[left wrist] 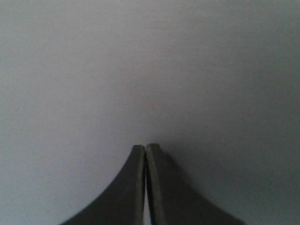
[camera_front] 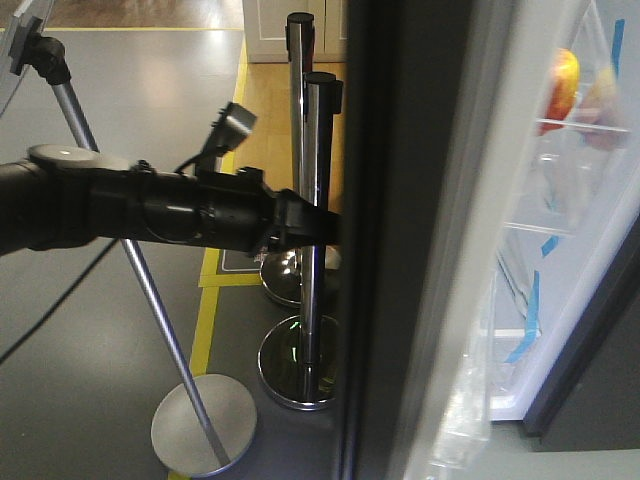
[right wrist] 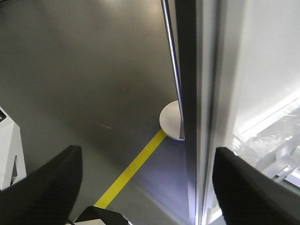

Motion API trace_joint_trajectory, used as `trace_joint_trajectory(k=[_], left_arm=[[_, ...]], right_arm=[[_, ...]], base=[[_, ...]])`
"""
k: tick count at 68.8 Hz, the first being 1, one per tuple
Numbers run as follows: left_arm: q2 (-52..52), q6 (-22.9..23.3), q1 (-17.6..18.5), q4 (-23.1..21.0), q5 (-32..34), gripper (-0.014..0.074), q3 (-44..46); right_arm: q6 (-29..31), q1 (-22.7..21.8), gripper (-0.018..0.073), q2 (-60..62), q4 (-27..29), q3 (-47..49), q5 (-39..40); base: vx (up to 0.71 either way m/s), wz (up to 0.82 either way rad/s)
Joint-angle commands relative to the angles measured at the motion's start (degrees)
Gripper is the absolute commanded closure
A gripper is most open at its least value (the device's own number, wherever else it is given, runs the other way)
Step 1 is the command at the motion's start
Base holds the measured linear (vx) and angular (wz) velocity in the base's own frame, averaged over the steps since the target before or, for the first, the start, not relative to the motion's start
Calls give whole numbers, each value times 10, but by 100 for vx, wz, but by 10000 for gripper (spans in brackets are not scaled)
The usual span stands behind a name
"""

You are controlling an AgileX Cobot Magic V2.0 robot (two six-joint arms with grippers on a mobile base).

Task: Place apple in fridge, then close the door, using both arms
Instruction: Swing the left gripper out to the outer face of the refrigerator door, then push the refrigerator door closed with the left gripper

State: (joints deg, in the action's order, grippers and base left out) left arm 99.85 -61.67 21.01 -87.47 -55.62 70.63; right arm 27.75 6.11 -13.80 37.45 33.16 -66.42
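Left wrist: left tool (left wrist: 145, 146) together, against door (left wrist: 150, 70); right tool (right wrist: 147, 151) apart (apple (camera_front: 563, 85) inside fridge (camera_front: 570, 200), well away).

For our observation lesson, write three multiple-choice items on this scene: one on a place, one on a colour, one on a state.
1. Where is the apple? A on the floor; B on a fridge shelf; C in a gripper.
2. What colour is the floor line? A yellow; B red; C blue.
3. How is the left gripper? A wide open; B shut; C holding the apple.
Key: 1 B, it rests on an upper shelf; 2 A, the stripe shows yellow; 3 B, it is closed, facing the door.
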Motion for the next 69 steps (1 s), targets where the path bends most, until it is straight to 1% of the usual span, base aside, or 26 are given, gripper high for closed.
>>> trace_joint_trajectory(k=[1, 9, 13, 20, 27, 40, 51, 56, 61, 66, 69], left_arm=[[-26, -30, 29, -68, -13, 603, 15], [-25, -67, 65, -100, 16, 603, 15], [-25, -79, 81, -102, 40, 603, 20], [-12, -81, 106, -87, 71, 603, 46], [15, -80, 131, -73, 80, 603, 95], [79, -80, 166, -72, 85, 603, 188], [142, -72, 184, -72, 81, 603, 275], [154, -64, 184, -56, 76, 603, 295], [152, -58, 184, -29, 84, 603, 295], [146, -30, 184, 27, 100, 603, 295], [143, -1, 184, 73, 114, 603, 295]], right_arm=[[2, -2, 11, -8, 19, 12, 26], [2, -2, 11, -8, 19, 12, 26], [2, -2, 11, -8, 19, 12, 26], [2, -2, 11, -8, 19, 12, 26], [2, -2, 11, -8, 19, 12, 26], [2, -2, 11, -8, 19, 12, 26], [2, -2, 11, -8, 19, 12, 26], [2, -2, 11, -8, 19, 12, 26], [2, -2, 11, -8, 19, 12, 26], [2, -2, 11, -8, 19, 12, 26], [2, -2, 11, -8, 19, 12, 26]], base=[[0, 0], [0, 0], [0, 0], [0, 0], [0, 0], [0, 0], [0, 0], [0, 0], [0, 0], [0, 0], [0, 0]])
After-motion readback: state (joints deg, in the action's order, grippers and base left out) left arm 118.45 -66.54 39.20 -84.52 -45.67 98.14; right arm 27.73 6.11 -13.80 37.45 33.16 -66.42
